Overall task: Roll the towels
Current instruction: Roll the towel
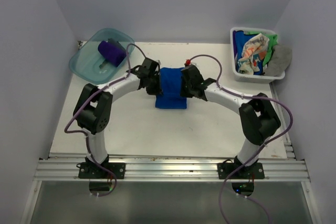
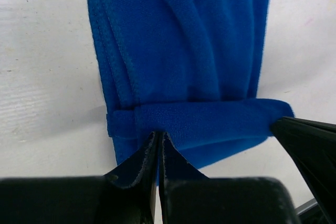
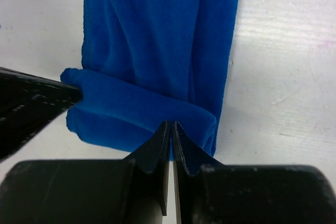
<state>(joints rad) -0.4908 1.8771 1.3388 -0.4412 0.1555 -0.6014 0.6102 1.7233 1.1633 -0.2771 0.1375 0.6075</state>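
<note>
Fingers of the left gripper [image 2: 159, 136] are pressed together, tips nipping the near rolled edge of the royal blue towel [image 2: 178, 51]. The right gripper [image 3: 171, 125] does the same, clamped on the other end of that roll. Towel lies as a folded strip mid table [image 1: 131, 124], between both wrists, about one turn rolled, rest flat. Purple towel [image 1: 111, 52] sits rolled in the teal tub [image 1: 86, 64]; remaining towels [image 1: 254, 51] are heaped in the white basket [image 1: 234, 56] at the back right corner. Risks, as a judgement: both nips look shallow, so cloth could slip out on the next turn. If one side leads, the roll goes skewed or coned. A loose first turn could unwind on release, or the strip may slide rather than roll.
</note>
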